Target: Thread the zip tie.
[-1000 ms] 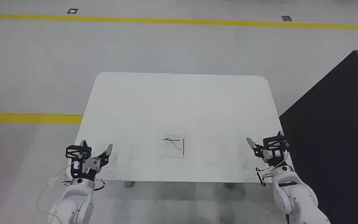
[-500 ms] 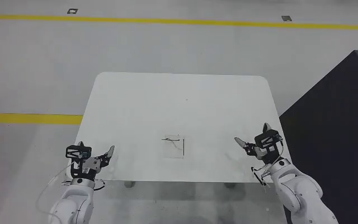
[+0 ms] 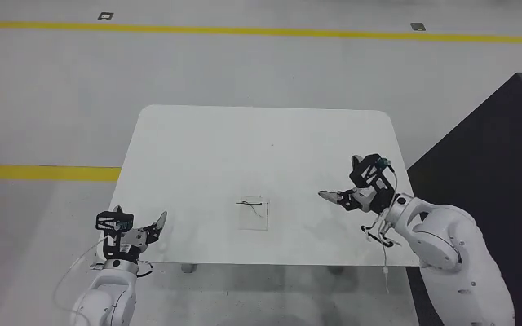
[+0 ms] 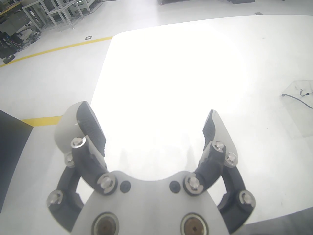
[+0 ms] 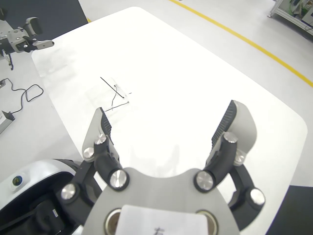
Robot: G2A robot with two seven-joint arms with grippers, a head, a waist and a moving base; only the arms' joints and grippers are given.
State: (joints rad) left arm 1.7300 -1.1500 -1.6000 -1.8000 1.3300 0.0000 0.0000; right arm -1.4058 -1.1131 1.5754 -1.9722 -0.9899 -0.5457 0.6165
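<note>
Top view first: zip tie (image 3: pixel 249 202) lies flat on a clear sheet (image 3: pixel 245 222) on the white table (image 3: pixel 245 147), and I'm placing everything off that sheet. Right gripper (image 3: pixel 342 192) hangs above the tabletop to one side of the sheet. Its fingers are spread with nothing in them and the tips are aimed toward the sheet. Left gripper (image 3: pixel 140 218) is on the opposite side of the sheet, out by the table's corner, also spread and empty. They look about equally far out. But the right one is over the table and already pointed the right way, so I'd say it's better placed to go first.

Left wrist view: both pads are wide apart with bare tabletop between them. The sheet sits well off to the side of the fingers, not ahead of them, and only a bit of dark strand shows on it.

Right wrist view: best look at the thing. Fingers are parted, nothing held. The sheet is ahead of the tips, well apart and off toward the left gripper's side. The zip tie reads as a straight dark line lying slantwise to the way the fingers point. I can't tell which end is the head. A thinner wavy strand (image 5: pixel 114 97) crosses it, so picking out the right piece looks fiddly. My guess is the wrist has to turn so the pads close across the strip, not along it.
</note>
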